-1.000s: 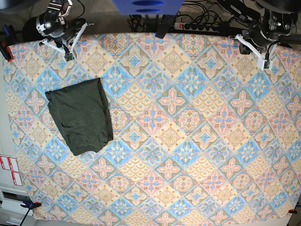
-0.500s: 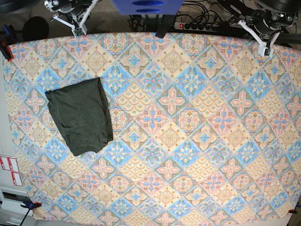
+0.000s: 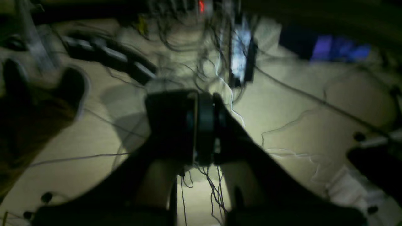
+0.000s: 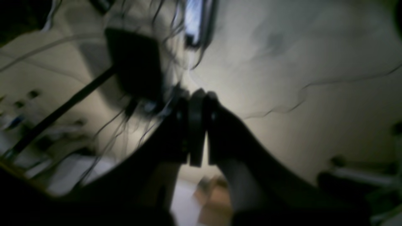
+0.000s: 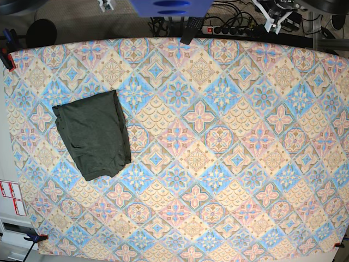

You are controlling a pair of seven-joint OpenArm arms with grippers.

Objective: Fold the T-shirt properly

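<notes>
The T-shirt [image 5: 94,134] lies folded into a compact, roughly rectangular packet on the desk [image 5: 229,164], near the left edge in the base view and a little closer to the far edge than to the near one. It is a dark heather-green knit fabric without print. The packet sits slightly turned, so its long sides are not parallel to the desk edges. Its lower end is a bit rounded and uneven. The desk is covered with a cloth in a tile pattern of blue, pink and cream.

Both arms are beyond the far edge of the desk, well apart from the shirt. In the base view only a small white part of the left claw [image 5: 272,16] shows near the far right corner, and a small white part of the right claw [image 5: 106,5] shows at the top, near the far left corner.

In the left wrist view, the left claw [image 3: 201,125] has its two dark fingers pressed together, holding nothing. In the right wrist view, the right claw [image 4: 196,122] is also pressed together and empty. Both wrist views are dark and blurred. Behind the fingers there is a pale floor with cables [image 3: 220,84]. A power strip [image 5: 229,30] lies behind the far edge of the desk.
</notes>
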